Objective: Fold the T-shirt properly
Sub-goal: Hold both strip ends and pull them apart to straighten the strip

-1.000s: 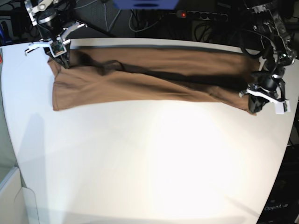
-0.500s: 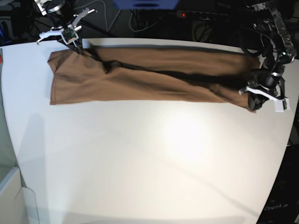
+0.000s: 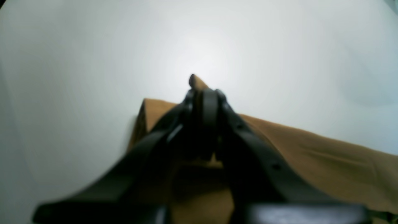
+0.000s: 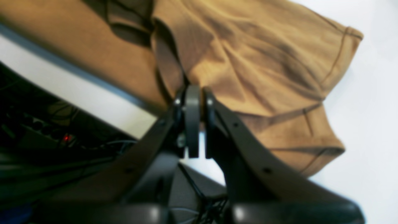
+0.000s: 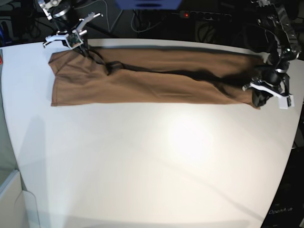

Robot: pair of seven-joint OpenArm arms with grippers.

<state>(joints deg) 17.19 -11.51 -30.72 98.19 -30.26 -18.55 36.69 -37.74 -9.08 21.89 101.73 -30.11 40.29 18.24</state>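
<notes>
The brown T-shirt lies stretched as a long band across the far part of the white table. At its far left corner my right gripper is shut on the fabric. The right wrist view shows those fingers pinching a fold of the T-shirt, with a hemmed sleeve spreading to the right. My left gripper is shut on the shirt's right end. In the left wrist view a small tip of the T-shirt sticks out past the closed left gripper.
The table's back edge runs just behind the shirt, with a power strip and cables in the dark beyond it. A white box stands off the table's near left corner.
My right gripper has pulled the shirt's left corner toward the back edge and slightly right, flattening the left end. My left gripper has shifted a little toward the back, still holding.
</notes>
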